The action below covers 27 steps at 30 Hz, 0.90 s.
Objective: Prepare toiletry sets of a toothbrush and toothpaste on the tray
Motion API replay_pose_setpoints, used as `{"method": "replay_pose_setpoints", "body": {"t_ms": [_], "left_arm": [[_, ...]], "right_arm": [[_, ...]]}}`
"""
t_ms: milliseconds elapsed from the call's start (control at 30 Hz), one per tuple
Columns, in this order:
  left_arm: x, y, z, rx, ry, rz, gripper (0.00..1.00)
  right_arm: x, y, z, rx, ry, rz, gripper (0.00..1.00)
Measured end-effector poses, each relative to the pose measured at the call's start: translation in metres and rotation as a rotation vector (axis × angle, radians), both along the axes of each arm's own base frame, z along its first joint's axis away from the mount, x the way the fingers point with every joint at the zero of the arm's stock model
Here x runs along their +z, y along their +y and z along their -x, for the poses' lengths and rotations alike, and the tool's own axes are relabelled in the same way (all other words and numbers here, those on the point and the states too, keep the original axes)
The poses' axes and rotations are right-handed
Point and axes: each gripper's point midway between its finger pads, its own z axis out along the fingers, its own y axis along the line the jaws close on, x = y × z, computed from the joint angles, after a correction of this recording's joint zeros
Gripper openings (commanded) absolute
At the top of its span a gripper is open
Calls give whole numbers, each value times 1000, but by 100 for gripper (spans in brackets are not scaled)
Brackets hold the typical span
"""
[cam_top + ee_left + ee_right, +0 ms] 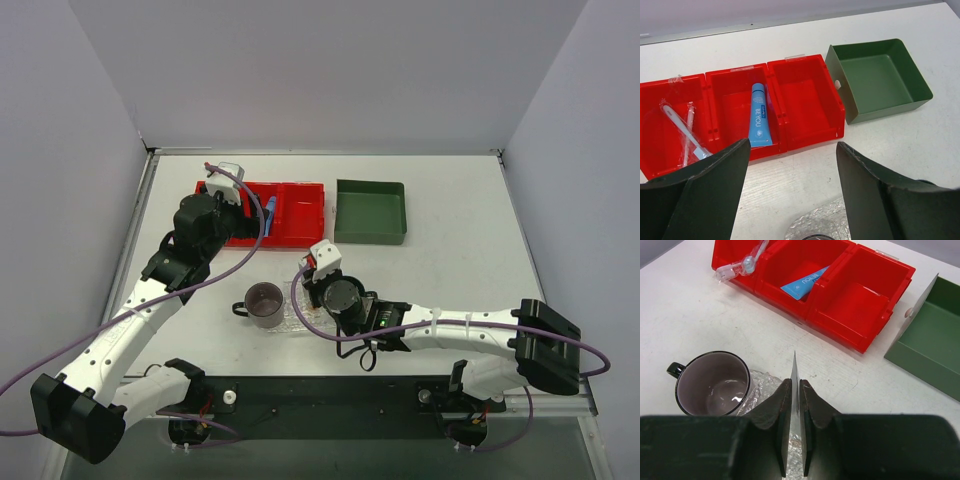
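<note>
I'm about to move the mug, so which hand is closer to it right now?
Right. The right hand sits just beside the mug, pinching a thin white piece. The left hand is open, over by the red bin, well clear of the mug.

Our left arm [150,300] stretches far forward, elbow bent — the left gripper [791,150] tilts down, jaws spread wide. Our right arm [450,330] lies low, folded across towards the middle; the right gripper [795,385] points down and forward, fingers almost together, pinching a thin white piece.
</note>
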Motion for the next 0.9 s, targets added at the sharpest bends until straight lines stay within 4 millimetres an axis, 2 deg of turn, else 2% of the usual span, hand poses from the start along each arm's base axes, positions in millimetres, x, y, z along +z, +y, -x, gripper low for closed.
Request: {"method": "replay_pose_setpoints", "body": {"t_ms": [433, 667, 900], "left_arm": [[0, 0, 0, -1, 0, 0, 79], [0, 0, 0, -3, 0, 1, 80], [0, -1, 0, -4, 0, 1, 80]], "right_arm": [[2, 0, 3, -5, -15, 8, 28], [1, -1, 3, -10, -18, 15, 44], [3, -4, 4, -11, -13, 15, 51]]}}
